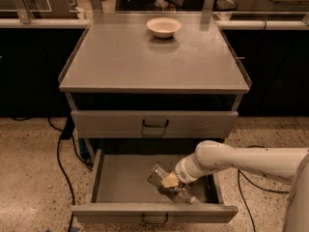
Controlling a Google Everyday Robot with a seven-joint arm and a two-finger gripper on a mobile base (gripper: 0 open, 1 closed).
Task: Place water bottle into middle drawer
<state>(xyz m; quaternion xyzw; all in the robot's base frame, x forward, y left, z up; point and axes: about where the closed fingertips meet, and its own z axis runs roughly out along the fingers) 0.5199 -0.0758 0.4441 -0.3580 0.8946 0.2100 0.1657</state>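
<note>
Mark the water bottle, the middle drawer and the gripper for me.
water bottle (158, 174): camera view, its clear upper-left end.
middle drawer (116, 213): camera view, its front panel.
gripper (170, 181): camera view, its pale tip at the bottle, inside the drawer.
</note>
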